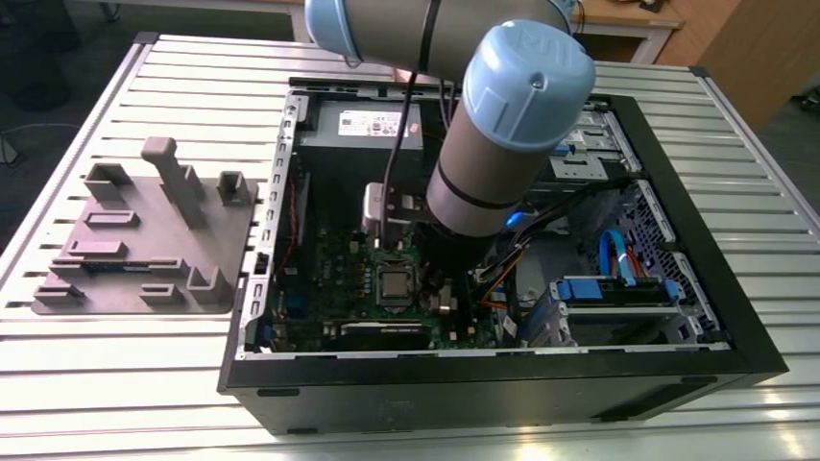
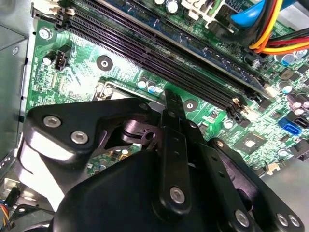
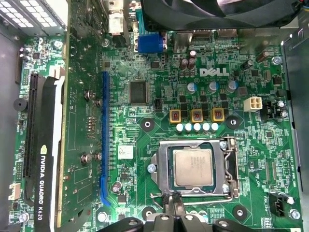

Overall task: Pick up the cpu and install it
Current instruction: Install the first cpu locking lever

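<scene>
**Asker:** What is in the scene?

**Describer:** A robot arm (image 1: 494, 163) reaches down into an open computer case (image 1: 513, 389) that lies on a slatted metal counter (image 1: 129, 384). The cpu (image 1: 394, 282), a small silvery square, lies flat in its socket (image 3: 228, 166) on the green motherboard (image 3: 145, 125). It is in the near part of the case, towards the exterior view's left.

**Asker:** How do the jaws stand?

**Describer:** In both wrist views the jaws look pressed together with nothing between them. Their fingertips (image 3: 170, 199) sit just beside the socket's edge, apart from the chip's top.

**Asker:** What would careful work look like here?

**Describer:** The chip appears seated inside the metal frame. I judge that contact belongs on the frame alone. The tips should keep off the chip's top, the row of small capacitors (image 3: 193, 126) near the socket, and the long black memory slots (image 2: 159, 53). Slow, straight motion seems wise, since a sideways scrape could damage the board.
</scene>
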{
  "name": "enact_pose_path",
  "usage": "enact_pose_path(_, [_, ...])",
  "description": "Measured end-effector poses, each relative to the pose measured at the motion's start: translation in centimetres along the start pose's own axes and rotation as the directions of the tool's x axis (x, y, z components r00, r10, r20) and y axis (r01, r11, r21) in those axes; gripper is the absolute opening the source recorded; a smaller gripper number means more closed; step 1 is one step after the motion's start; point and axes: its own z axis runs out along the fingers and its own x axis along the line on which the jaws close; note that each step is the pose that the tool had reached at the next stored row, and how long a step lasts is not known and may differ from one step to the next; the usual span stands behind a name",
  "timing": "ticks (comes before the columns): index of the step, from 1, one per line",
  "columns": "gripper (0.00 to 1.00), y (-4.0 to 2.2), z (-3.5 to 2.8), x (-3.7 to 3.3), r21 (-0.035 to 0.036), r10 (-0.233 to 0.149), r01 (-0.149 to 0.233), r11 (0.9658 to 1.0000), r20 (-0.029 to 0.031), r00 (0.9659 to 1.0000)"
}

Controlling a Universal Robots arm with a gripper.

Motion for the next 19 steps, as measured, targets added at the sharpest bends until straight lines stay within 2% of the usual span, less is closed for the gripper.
enact_pose_path(5, [0.10,0.03,-0.26,0.05,0.0000,0.000,0.000,1.0000,0.0012,1.0000])
enact_pose_path(15, [0.10,0.26,-2.33,0.05,-0.0001,0.000,0.000,1.0000,-0.0001,1.0000])
enact_pose_path(19, [0.10,0.52,-2.53,0.05,-0.0001,0.000,0.000,1.0000,0.0004,1.0000])
